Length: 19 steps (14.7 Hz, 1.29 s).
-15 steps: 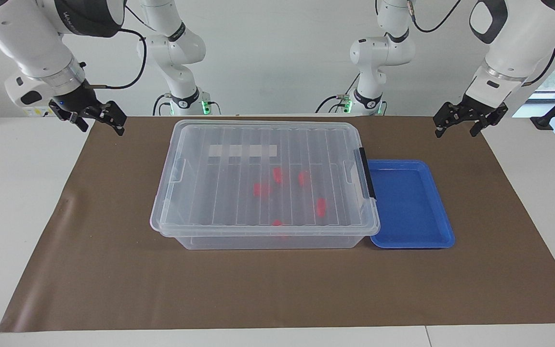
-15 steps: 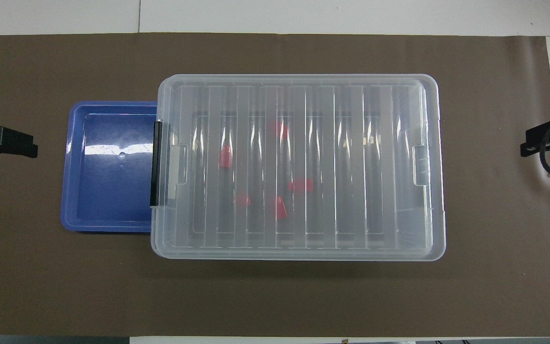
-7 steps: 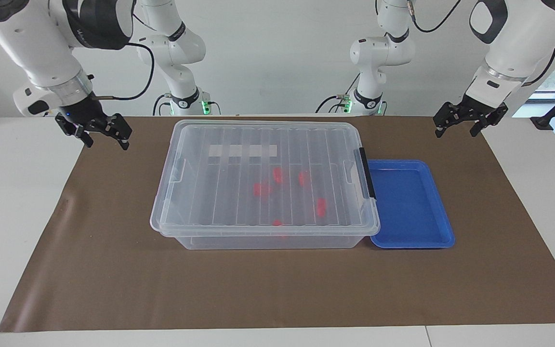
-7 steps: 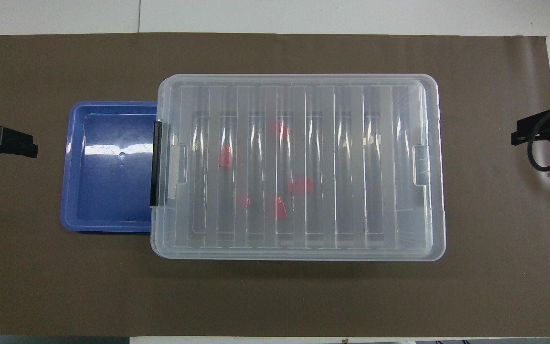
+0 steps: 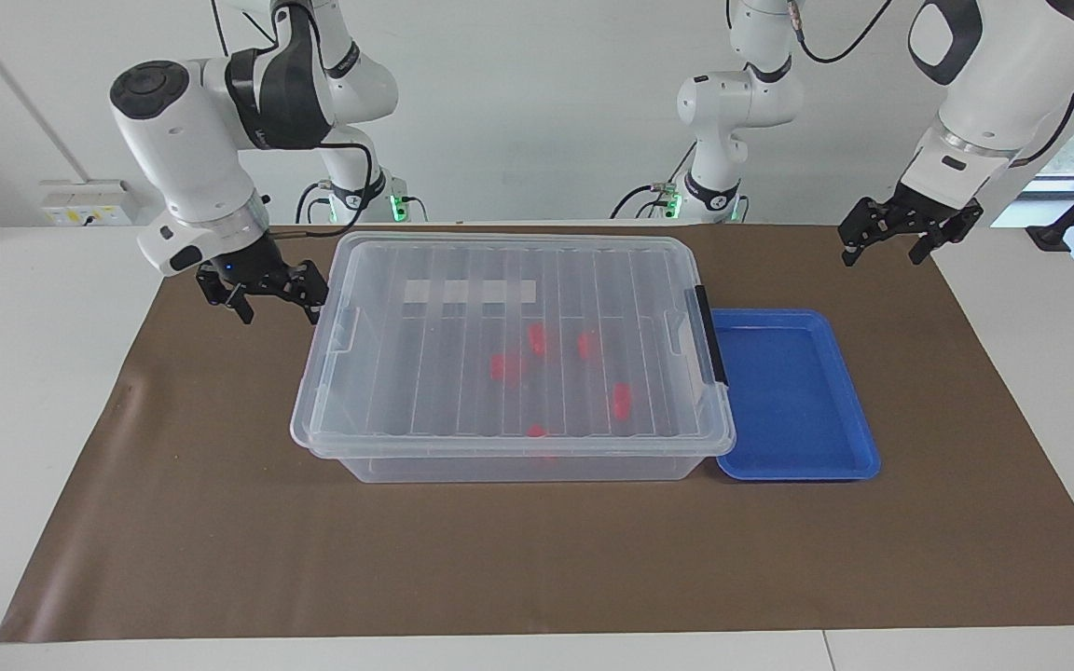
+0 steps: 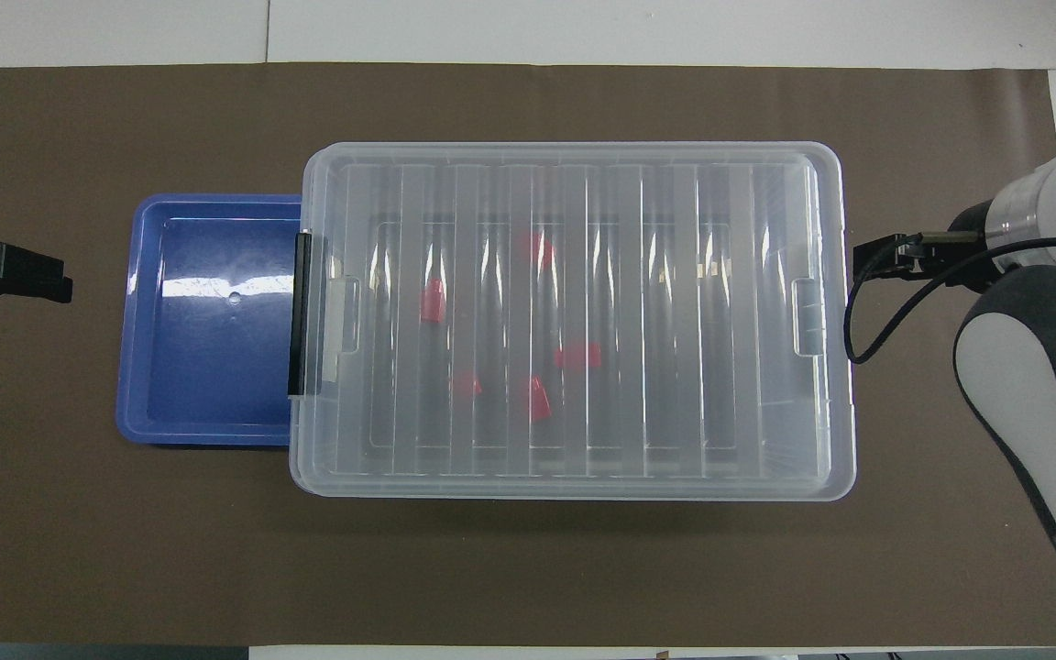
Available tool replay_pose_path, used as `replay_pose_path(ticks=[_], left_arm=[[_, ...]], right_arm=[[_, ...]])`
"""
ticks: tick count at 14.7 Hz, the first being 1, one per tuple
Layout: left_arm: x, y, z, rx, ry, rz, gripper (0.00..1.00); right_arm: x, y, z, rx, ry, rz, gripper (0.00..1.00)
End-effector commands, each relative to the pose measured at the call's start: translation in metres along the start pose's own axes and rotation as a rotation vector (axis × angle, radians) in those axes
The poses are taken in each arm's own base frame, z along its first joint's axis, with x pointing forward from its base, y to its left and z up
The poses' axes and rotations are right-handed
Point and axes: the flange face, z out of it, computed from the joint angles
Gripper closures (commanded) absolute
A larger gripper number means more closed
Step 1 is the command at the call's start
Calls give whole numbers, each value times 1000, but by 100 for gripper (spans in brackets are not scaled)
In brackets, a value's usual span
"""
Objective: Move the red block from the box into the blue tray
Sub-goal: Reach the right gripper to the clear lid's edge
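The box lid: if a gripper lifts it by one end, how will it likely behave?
The lid looks like thin clear plastic, so probably light and somewhat flexible despite its ribs. The black clip at the blue tray's end may hold it down. Its glossy surface may be slippery.

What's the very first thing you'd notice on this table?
The big clear box in the middle of the brown mat, lid on, with little red blocks showing through it. Right beside it, toward the left arm's end of the table, sits a bright blue tray with nothing in it. The right gripper hangs open by the box's other end, and the left gripper waits open just beyond the tray.
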Motion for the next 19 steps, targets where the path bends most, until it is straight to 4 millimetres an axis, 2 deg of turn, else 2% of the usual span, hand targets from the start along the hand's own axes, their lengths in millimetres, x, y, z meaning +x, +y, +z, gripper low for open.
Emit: replay_pose_path(ticks=[1, 3, 10, 14, 18, 19], left_arm=[[-7, -3, -2, -14, -4, 1, 0], [-7, -3, -2, -14, -4, 3, 0], [-7, -3, -2, -14, -4, 3, 0], [-7, -3, -2, -14, -4, 1, 0], [-7, -3, -2, -14, -4, 3, 0], [-7, -3, -2, -14, -4, 1, 0]], right_arm=[[-6, 4, 22, 13, -2, 17, 0], [-10, 4, 33, 13, -9, 18, 0], [-10, 5, 52, 13, 1, 24, 0], [-10, -5, 55, 42, 2, 22, 0], [-12, 9, 60, 41, -4, 4, 0], [-13, 18, 62, 40, -4, -8, 0]])
